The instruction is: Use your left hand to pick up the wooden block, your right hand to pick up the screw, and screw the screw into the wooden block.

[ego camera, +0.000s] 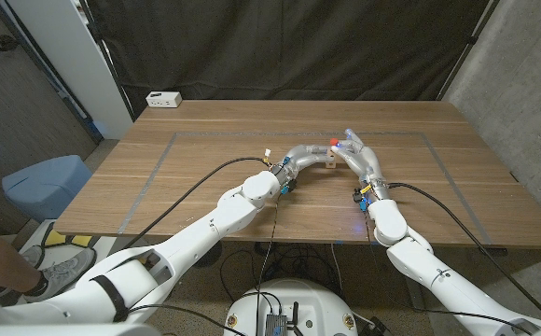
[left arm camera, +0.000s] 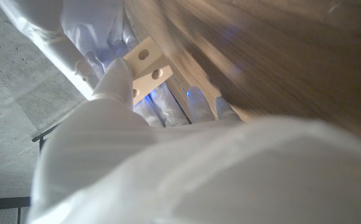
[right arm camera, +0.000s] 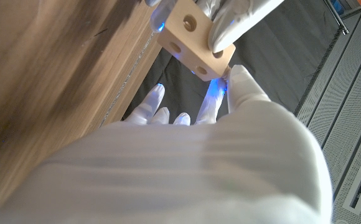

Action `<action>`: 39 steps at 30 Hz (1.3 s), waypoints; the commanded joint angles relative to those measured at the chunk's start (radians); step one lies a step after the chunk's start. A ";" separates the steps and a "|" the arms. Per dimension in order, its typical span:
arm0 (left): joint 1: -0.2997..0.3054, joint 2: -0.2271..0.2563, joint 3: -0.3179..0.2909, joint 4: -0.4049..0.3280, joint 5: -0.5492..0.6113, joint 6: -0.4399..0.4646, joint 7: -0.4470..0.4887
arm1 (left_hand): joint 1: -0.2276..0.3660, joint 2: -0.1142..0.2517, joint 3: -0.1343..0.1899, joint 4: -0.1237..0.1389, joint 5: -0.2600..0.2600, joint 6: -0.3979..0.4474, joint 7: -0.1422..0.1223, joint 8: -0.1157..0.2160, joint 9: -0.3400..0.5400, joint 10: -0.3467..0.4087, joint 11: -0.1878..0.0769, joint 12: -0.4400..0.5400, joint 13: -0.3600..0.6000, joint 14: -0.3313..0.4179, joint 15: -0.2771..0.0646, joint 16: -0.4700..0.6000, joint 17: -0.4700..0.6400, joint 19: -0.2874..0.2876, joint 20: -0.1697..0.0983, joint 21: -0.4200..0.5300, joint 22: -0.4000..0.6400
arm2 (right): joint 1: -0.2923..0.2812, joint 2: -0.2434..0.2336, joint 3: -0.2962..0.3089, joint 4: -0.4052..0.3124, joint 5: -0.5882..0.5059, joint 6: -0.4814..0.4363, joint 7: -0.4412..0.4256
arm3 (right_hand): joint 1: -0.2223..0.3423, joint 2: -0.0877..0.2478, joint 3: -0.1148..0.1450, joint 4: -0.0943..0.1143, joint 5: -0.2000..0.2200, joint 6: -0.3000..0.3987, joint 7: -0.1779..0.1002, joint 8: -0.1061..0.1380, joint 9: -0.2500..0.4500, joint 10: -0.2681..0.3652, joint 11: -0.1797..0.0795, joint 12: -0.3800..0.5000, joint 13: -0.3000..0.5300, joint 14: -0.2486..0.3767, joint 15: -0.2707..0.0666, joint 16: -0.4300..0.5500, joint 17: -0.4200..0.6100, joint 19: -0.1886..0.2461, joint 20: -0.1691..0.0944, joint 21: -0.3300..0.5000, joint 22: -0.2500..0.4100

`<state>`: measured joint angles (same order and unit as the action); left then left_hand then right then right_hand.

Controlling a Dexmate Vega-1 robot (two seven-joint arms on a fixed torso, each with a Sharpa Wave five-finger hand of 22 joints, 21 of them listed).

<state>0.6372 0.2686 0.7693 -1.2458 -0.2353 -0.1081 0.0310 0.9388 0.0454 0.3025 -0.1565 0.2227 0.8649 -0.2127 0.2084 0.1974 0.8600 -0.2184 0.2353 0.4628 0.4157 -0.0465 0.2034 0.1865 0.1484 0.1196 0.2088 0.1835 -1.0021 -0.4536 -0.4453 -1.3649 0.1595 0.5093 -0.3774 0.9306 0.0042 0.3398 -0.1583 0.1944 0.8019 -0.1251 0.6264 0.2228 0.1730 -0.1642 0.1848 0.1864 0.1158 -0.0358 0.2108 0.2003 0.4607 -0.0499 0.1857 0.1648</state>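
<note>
Head view: left hand (ego camera: 305, 155) holds wooden block (ego camera: 329, 161) against right hand (ego camera: 355, 152).

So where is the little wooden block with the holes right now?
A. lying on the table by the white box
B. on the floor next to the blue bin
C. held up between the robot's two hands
C: in the head view the wooden block sits where the left hand and right hand meet above the table, and the right wrist view shows fingers gripping it.
</note>
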 commanded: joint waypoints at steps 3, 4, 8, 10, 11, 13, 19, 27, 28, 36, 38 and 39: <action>-0.005 -0.003 0.001 0.010 -0.001 -0.002 -0.003 | 0.002 0.011 0.000 0.007 0.003 0.041 0.028 0.007 0.002 0.011 0.001 0.004 0.036 0.009 -0.051 -0.002 0.001 0.002 0.000 0.001 0.003 | -0.004 -0.002 0.003 -0.004 0.003 -0.004 -0.001 | 0.002 0.011 -0.007 0.001 0.009 0.008 -0.002 0.003 0.003 -0.006 0.000 0.005 0.003 -0.003 -0.048 0.002 0.002 -0.004 -0.001 0.003 0.004; -0.006 -0.004 0.001 0.012 -0.002 -0.004 -0.005 | 0.003 0.011 0.000 0.006 0.003 0.041 0.029 0.007 0.002 0.011 0.001 0.004 0.036 0.010 -0.051 -0.002 0.000 0.002 -0.001 0.001 0.003 | -0.003 -0.003 0.003 -0.003 0.003 -0.004 0.001 | 0.002 0.011 -0.007 0.001 0.009 0.008 -0.001 0.003 0.004 -0.006 0.000 0.005 0.003 -0.002 -0.048 0.003 0.002 -0.004 -0.001 0.003 0.004; -0.008 -0.004 0.001 0.014 -0.001 -0.005 -0.005 | 0.003 0.011 0.000 0.006 0.004 0.040 0.029 0.007 0.002 0.011 0.001 0.004 0.036 0.009 -0.052 -0.002 0.000 0.002 -0.001 0.001 0.003 | -0.002 -0.003 0.002 -0.002 0.003 -0.004 0.002 | 0.002 0.011 -0.008 0.001 0.009 0.007 0.000 0.003 0.004 -0.006 0.001 0.005 0.003 -0.002 -0.048 0.003 0.002 -0.004 -0.001 0.003 0.004; -0.008 -0.004 0.001 0.014 -0.001 -0.004 -0.005 | 0.003 0.011 0.000 0.006 0.004 0.040 0.029 0.007 0.002 0.011 0.001 0.004 0.037 0.009 -0.052 -0.002 0.000 0.002 0.001 0.001 0.003 | -0.001 -0.003 0.001 -0.001 0.003 -0.004 0.003 | 0.002 0.012 -0.007 0.002 0.009 0.007 -0.001 0.002 0.003 -0.006 0.002 0.005 0.003 -0.003 -0.049 0.002 0.002 -0.004 -0.002 0.003 0.004; -0.008 -0.004 0.001 0.013 -0.001 -0.004 -0.005 | 0.003 0.011 0.000 0.006 0.004 0.041 0.029 0.007 0.002 0.011 0.001 0.004 0.037 0.010 -0.051 -0.002 0.000 0.002 0.001 0.001 0.003 | -0.001 -0.003 0.002 -0.002 0.005 -0.005 0.002 | 0.002 0.012 -0.008 0.002 0.009 0.008 -0.001 0.003 0.003 -0.006 0.003 0.005 0.003 -0.002 -0.049 0.003 0.002 -0.004 -0.001 0.003 0.004; -0.008 -0.004 0.001 0.013 -0.001 -0.004 -0.006 | 0.003 0.011 0.000 0.006 0.004 0.042 0.029 0.007 0.002 0.011 0.001 0.004 0.037 0.010 -0.051 -0.002 0.000 0.002 0.002 0.001 0.003 | -0.001 -0.005 0.001 -0.002 0.004 -0.006 0.004 | 0.002 0.011 -0.008 0.001 0.009 0.007 -0.002 0.003 0.003 -0.006 0.003 0.005 0.003 -0.002 -0.048 0.003 0.002 -0.004 -0.001 0.003 0.004; -0.009 -0.003 0.001 0.013 0.000 -0.006 -0.006 | 0.004 0.010 0.000 0.005 0.004 0.041 0.028 0.007 0.002 0.011 0.001 0.004 0.037 0.011 -0.052 -0.002 0.000 0.003 0.001 0.001 0.003 | -0.002 -0.004 0.001 -0.004 0.006 -0.010 0.003 | 0.003 0.010 -0.007 0.000 0.009 0.005 -0.001 0.002 0.003 -0.006 0.002 0.005 0.003 -0.002 -0.048 0.003 0.002 -0.003 -0.002 0.004 0.004; -0.007 -0.001 0.002 0.007 0.002 -0.003 -0.005 | 0.004 0.010 0.000 0.005 0.004 0.043 0.029 0.008 0.002 0.012 0.001 0.004 0.037 0.010 -0.051 -0.002 0.000 0.003 0.001 0.001 0.003 | -0.004 -0.006 0.000 -0.006 0.003 -0.012 0.003 | 0.003 0.011 -0.007 0.001 0.009 0.006 -0.001 0.002 0.003 -0.005 0.003 0.005 0.003 -0.002 -0.048 0.003 0.003 -0.004 -0.001 0.003 0.004; -0.007 -0.001 0.002 0.006 0.002 -0.002 -0.004 | 0.005 0.010 0.000 0.005 0.004 0.043 0.029 0.008 0.002 0.012 0.001 0.004 0.037 0.010 -0.052 -0.002 0.000 0.003 0.001 0.001 0.003 | -0.004 -0.007 0.000 -0.006 0.004 -0.012 0.003 | 0.003 0.011 -0.007 0.001 0.009 0.005 -0.001 0.002 0.003 -0.006 0.002 0.005 0.003 -0.002 -0.048 0.003 0.003 -0.004 -0.001 0.003 0.004; -0.004 0.001 0.002 0.000 0.002 -0.001 -0.003 | 0.004 0.011 0.000 0.005 0.004 0.041 0.028 0.007 0.002 0.012 0.001 0.004 0.038 0.010 -0.051 -0.002 0.000 0.003 0.001 0.001 0.003 | -0.002 -0.005 0.000 -0.004 0.007 -0.009 0.005 | 0.003 0.011 -0.007 0.000 0.009 0.006 0.000 0.002 0.002 -0.005 0.006 0.006 0.003 -0.001 -0.048 0.003 0.003 -0.003 -0.001 0.004 0.004; -0.004 0.001 0.002 -0.001 0.002 -0.001 -0.003 | 0.004 0.012 0.000 0.006 0.004 0.042 0.028 0.007 0.002 0.012 0.001 0.004 0.038 0.010 -0.051 -0.002 0.000 0.003 0.001 0.001 0.003 | -0.001 -0.007 -0.002 -0.003 0.004 -0.007 0.007 | 0.003 0.011 -0.007 0.001 0.009 0.006 -0.001 0.002 0.002 -0.005 0.006 0.006 0.003 -0.001 -0.048 0.003 0.003 -0.003 -0.001 0.004 0.004; -0.004 0.002 0.002 -0.001 0.003 -0.001 -0.004 | 0.004 0.011 0.000 0.006 0.004 0.042 0.028 0.007 0.002 0.012 0.001 0.004 0.038 0.010 -0.051 -0.002 0.000 0.003 0.001 0.001 0.003 | -0.003 -0.006 0.000 -0.006 0.007 -0.011 0.005 | 0.003 0.011 -0.007 0.000 0.009 0.005 -0.001 0.002 0.002 -0.005 0.006 0.006 0.003 -0.001 -0.048 0.003 0.003 -0.003 0.000 0.004 0.004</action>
<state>0.6296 0.2680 0.7714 -1.2396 -0.2347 -0.1113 0.0262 0.9416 0.0481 0.3006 -0.1584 0.2231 0.8649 -0.2127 0.2084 0.1972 0.8642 -0.2180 0.2343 0.4628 0.4157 -0.0464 0.2034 0.1865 0.1484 0.1195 0.2088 0.1835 -1.0046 -0.4589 -0.4453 -1.3691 0.1641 0.4998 -0.3735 0.9305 0.0042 0.3355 -0.1542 0.1944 0.8019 -0.1251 0.6264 0.2228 0.1694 -0.1607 0.1848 0.1864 0.1158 -0.0358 0.2108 0.2003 0.4608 -0.0499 0.1857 0.1648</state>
